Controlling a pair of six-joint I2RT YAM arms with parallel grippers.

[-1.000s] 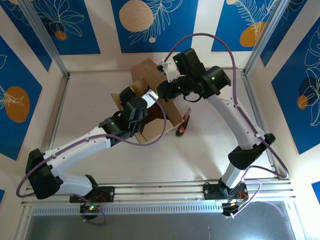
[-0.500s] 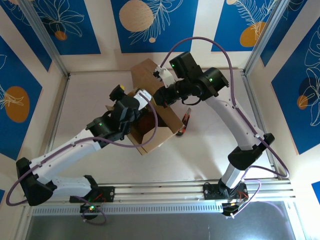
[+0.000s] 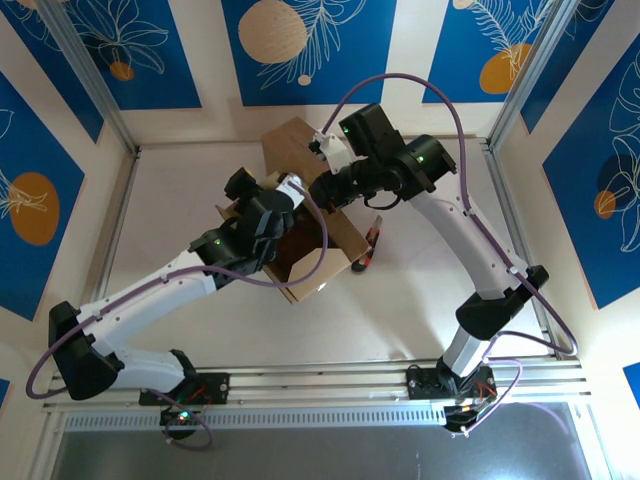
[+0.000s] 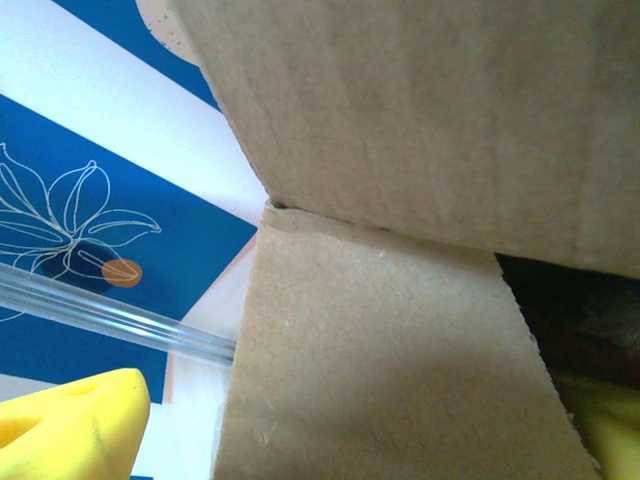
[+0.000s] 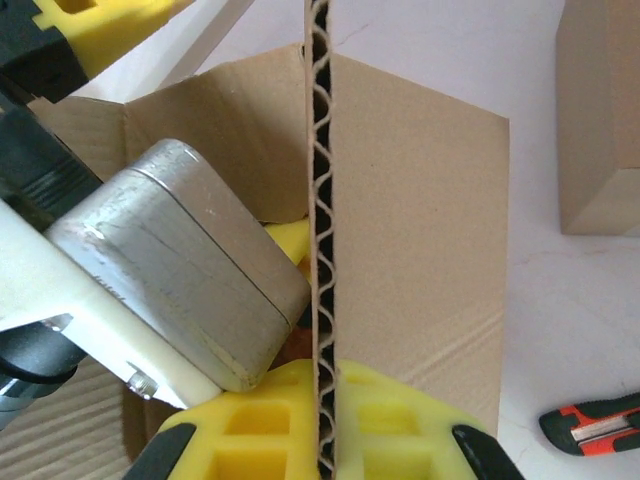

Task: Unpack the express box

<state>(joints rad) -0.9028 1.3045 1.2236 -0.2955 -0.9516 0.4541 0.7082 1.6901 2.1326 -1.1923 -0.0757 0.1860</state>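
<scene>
The open brown express box (image 3: 322,252) sits mid-table, tilted. My right gripper (image 3: 323,190) is at its far rim, and in the right wrist view my right gripper (image 5: 326,430) is shut on the corrugated edge of an upright box flap (image 5: 420,240). My left gripper (image 3: 260,196) is at the box's left side. In the left wrist view my left gripper (image 4: 335,440) is open wide, its yellow fingertips (image 4: 72,428) on either side of a cardboard flap (image 4: 380,350) without touching it. The box's dark inside (image 4: 590,310) shows nothing I can make out.
An orange-and-black utility knife (image 3: 368,250) lies on the table just right of the box, also the knife (image 5: 592,424). A flap of the box (image 3: 292,146) stands behind. The left arm's metal wrist body (image 5: 180,270) is close to my right fingers. Aluminium rails frame the table.
My left gripper opened wide, drew left out of the box, then came back to its left flap. The box turned and tipped a little. My right gripper kept its hold on the flap.
</scene>
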